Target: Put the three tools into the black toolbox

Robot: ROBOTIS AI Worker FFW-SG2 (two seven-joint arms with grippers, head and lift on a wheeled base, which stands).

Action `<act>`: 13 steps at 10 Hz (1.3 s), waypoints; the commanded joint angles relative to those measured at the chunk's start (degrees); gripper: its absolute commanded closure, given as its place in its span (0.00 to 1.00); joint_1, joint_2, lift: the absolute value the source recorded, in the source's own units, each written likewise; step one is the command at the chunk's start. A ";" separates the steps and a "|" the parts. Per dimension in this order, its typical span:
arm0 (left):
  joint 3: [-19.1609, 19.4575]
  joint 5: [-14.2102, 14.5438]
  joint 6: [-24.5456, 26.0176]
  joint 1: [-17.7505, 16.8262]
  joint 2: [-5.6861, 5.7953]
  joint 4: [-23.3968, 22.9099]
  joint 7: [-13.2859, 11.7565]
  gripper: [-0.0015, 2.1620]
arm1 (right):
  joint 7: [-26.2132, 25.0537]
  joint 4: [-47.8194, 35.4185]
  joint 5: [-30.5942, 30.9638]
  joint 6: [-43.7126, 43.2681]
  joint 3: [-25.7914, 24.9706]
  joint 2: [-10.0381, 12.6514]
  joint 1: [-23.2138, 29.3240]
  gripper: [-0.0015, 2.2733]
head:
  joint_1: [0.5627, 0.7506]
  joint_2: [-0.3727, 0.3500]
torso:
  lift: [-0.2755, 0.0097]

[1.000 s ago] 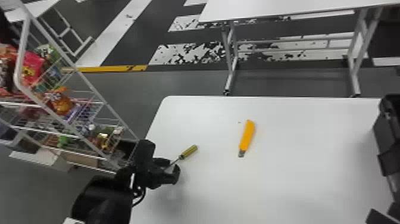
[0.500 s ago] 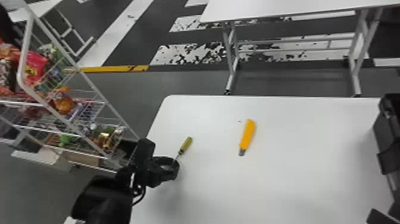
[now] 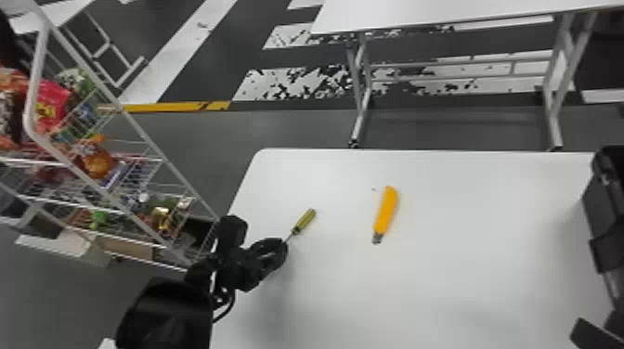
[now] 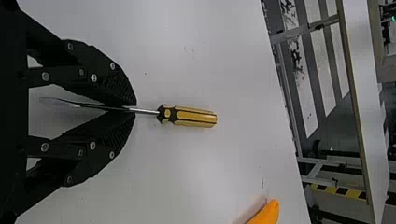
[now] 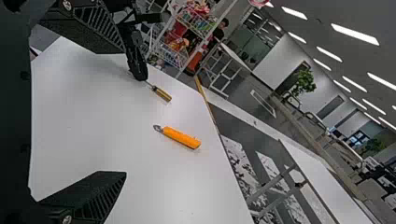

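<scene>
The screwdriver (image 3: 304, 221) has shifted rightward, left wrist view showing the left end effector (image 3: 284, 248) grasping its shaft; right one (image 3: 593, 336) released.

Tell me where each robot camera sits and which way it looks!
Head view: on the head, looking forward and down at the table; shows the left arm and left pincer, and maybe a bit of the right arm, lower right.
Left wrist view: on the left wrist, looking past the left pincer at the screwdriver.
Right wrist view: on the right wrist, looking across the table into the room; shows the right pincer, and the left arm beyond.
Both wrist views share the screwdriver and orange cutter.
</scene>
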 commanded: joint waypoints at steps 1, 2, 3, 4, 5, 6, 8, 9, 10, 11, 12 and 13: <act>0.37 1.41 0.69 1.77 -0.75 -4.41 0.09 0.64 | -0.09 0.71 0.13 0.12 0.27 0.00 -0.90 0.03 | 0.70 1.00 | 0.79; 0.37 1.41 1.21 2.48 -1.28 -6.26 0.27 0.64 | -0.27 0.97 0.31 0.12 0.45 0.00 -1.34 0.03 | 0.70 1.00 | 0.79; 0.37 1.41 1.21 3.01 -1.63 -7.31 0.97 0.64 | -0.27 1.32 0.13 0.12 0.62 0.00 -1.77 0.03 | 0.70 0.99 | 0.79; 0.11 1.41 1.04 3.53 -2.07 -8.11 1.14 0.64 | -0.27 1.76 0.13 0.30 0.71 0.00 -1.95 0.03 | 0.70 0.98 | 0.79; -0.24 1.41 1.04 3.71 -2.33 -8.55 1.58 0.64 | -0.27 2.20 0.31 0.30 0.71 0.00 -2.30 0.03 | 0.70 0.98 | 0.79; -0.33 1.41 0.69 3.80 -2.42 -8.55 2.29 0.64 | -0.27 2.46 0.31 0.30 0.71 -0.09 -2.48 0.03 | 0.70 0.96 | 0.79; -0.42 1.32 4.20 3.71 -2.25 -11.18 4.31 0.54 | -0.27 2.55 0.40 0.48 0.71 -0.09 -2.92 0.03 | 0.70 0.95 | 0.79; 0.02 1.41 10.18 3.71 -1.98 -14.43 4.22 0.39 | -0.27 2.99 0.40 0.48 0.71 -0.18 -3.09 0.03 | 0.70 0.95 | 0.79; 1.08 1.41 14.75 3.18 -1.72 -16.63 3.25 0.15 | -0.18 3.25 0.40 0.48 0.71 -0.18 -3.27 0.03 | 0.70 0.95 | 0.79; 1.87 1.41 21.25 1.69 -1.63 -18.21 2.46 0.03 | 0.00 3.69 0.31 0.48 0.62 -0.18 -3.44 0.03 | 0.70 0.96 | 0.79; 2.66 1.41 28.11 0.37 -1.54 -20.23 1.23 0.03 | 0.08 3.87 0.40 0.48 0.62 -0.26 -3.44 0.03 | 0.70 0.98 | 0.79; 3.01 1.50 34.08 -1.13 -1.63 -21.55 0.35 0.03 | 0.17 4.31 0.40 0.48 0.71 -0.26 -3.53 0.03 | 0.70 1.00 | 0.79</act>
